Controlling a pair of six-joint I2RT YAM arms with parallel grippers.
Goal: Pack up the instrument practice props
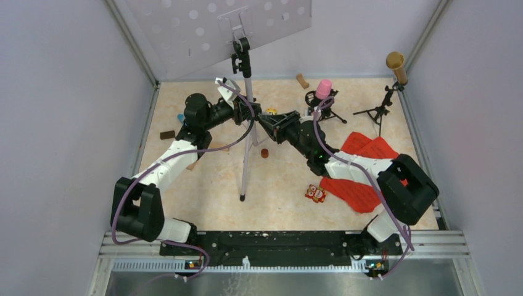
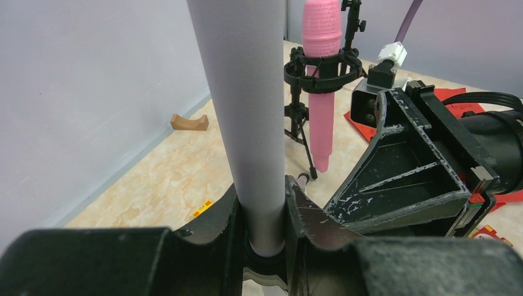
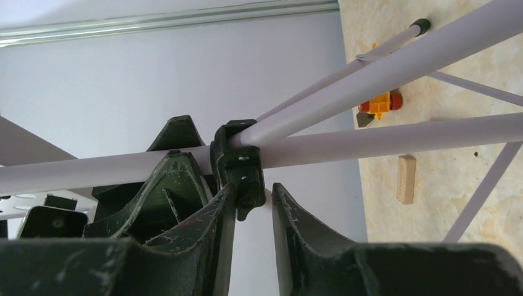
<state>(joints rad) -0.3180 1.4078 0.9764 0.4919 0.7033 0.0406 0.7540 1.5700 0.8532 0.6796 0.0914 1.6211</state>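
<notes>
Left wrist view had the left gripper (image 2: 264,198) clamped on the pole (image 2: 237,92), fingers pressed to either side of the tube. That hold probably served to steady it upright while the other arm worked its joint. Right wrist view showed the right gripper (image 3: 253,190) drawn narrow about the small knob (image 3: 247,200) under the black collar (image 3: 237,154), where the legs (image 3: 382,80) meet the pole. One finger lay against the knob and a sliver of gap showed at the other, so whether it truly pinched could not be told. The placing suggested loosening that collar to fold the legs. From above, the left arm ran forward from its base, elbow bent, forearm angled rightward to the pole, wrist turned so its fingers flanked the tube. The right arm crossed above the red pages (image 1: 364,166), forearm slanting left, its tip meeting the pole just beside the left one. The pole stood in the middle of the table (image 1: 277,185), with the grey tray (image 1: 185,28) atop it near the far wall. Farther right, the pink mic (image 1: 323,88) and gold mic (image 1: 395,65) sat on their tripods (image 1: 376,113), not yet packed.
</notes>
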